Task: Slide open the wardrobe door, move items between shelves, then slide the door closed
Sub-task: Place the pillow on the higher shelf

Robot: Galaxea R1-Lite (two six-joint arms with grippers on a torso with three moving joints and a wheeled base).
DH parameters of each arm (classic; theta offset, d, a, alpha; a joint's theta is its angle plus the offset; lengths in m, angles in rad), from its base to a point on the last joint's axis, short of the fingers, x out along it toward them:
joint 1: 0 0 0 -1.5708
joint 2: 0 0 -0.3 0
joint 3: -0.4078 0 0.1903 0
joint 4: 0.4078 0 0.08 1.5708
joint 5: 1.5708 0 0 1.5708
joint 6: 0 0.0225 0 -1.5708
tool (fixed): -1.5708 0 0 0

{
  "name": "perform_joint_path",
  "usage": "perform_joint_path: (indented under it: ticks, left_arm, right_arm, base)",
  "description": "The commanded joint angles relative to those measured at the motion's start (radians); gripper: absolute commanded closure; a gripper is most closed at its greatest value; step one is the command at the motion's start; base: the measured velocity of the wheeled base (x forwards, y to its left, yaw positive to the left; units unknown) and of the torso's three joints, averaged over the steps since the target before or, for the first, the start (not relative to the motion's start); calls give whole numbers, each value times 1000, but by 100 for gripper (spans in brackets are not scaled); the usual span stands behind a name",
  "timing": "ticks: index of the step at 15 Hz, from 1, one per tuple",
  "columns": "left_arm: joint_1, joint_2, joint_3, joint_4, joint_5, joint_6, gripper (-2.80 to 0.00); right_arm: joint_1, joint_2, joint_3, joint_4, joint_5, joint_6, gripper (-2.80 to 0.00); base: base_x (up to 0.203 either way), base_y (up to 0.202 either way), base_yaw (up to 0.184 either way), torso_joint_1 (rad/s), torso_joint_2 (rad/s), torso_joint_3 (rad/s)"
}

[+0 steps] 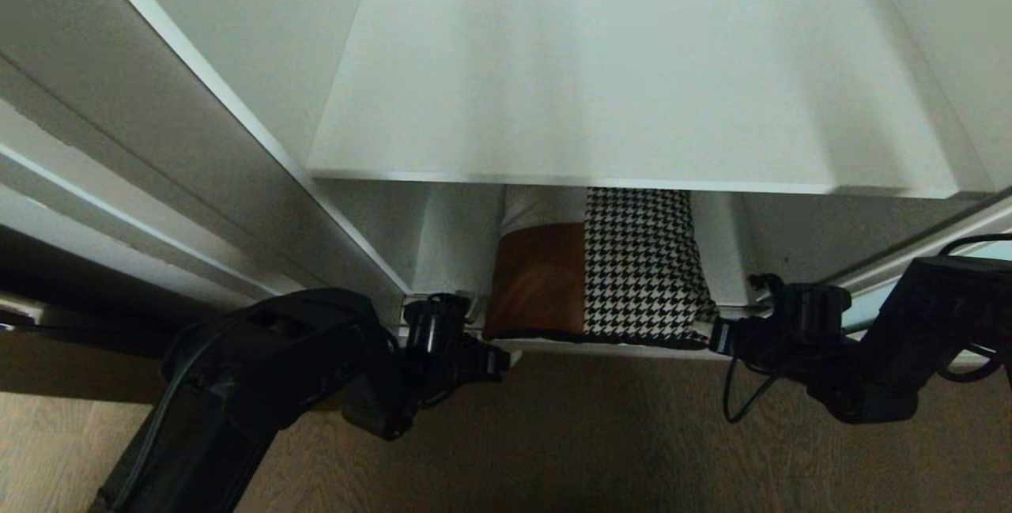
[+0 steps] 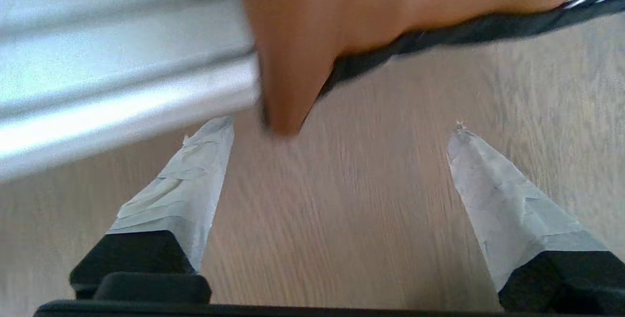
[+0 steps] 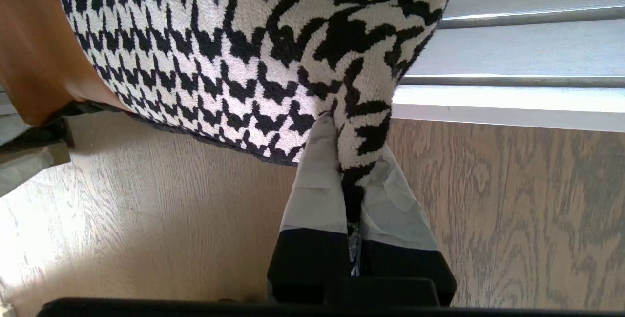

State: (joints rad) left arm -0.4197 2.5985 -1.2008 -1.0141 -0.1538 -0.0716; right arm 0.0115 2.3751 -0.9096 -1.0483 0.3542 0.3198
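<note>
We are pinching the cushion's (image 3: 234, 48) houndstooth corner in our right gripper (image 3: 349, 170), while our left gripper (image 2: 337, 160) is hanging spread and empty beside its tan corner on the lowest shelf (image 1: 601, 347); next, likely closing left on the tan corner.

we're seeing two matte black arms, chunky rounded housings, left arm (image 1: 237, 386) with a glossy cylindrical wrist, right arm (image 1: 893, 355) trailing thin looping black cables, fingers (image 2: 180, 195) tapered, black at base, wrapped in wrinkled pale grey tape
</note>
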Motion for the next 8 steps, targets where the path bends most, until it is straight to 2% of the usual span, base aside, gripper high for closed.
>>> perform_joint_path:
  ticks: [1, 3, 7, 8]
  left_arm:
    - [-5, 50, -40, -35, -1, 33, -280]
    - [-7, 63, -55, -100, 0, 66, -280]
    - [-6, 91, -181, -108, 6, 75, -280]
    - [-5, 97, -183, -102, 6, 73, -280]
  right_arm:
    - [-1, -5, 3, -6, 3, 1, 0]
    - [-1, -7, 9, -7, 3, 1, 0]
    - [2, -7, 14, -7, 5, -1, 0]
    - [2, -7, 12, -7, 3, -1, 0]
  base:
    - [0, 0, 0, 0, 0, 0]
    - [0, 0, 0, 0, 0, 0]
    - [0, 0, 0, 0, 0, 0]
    - [0, 0, 0, 0, 0, 0]
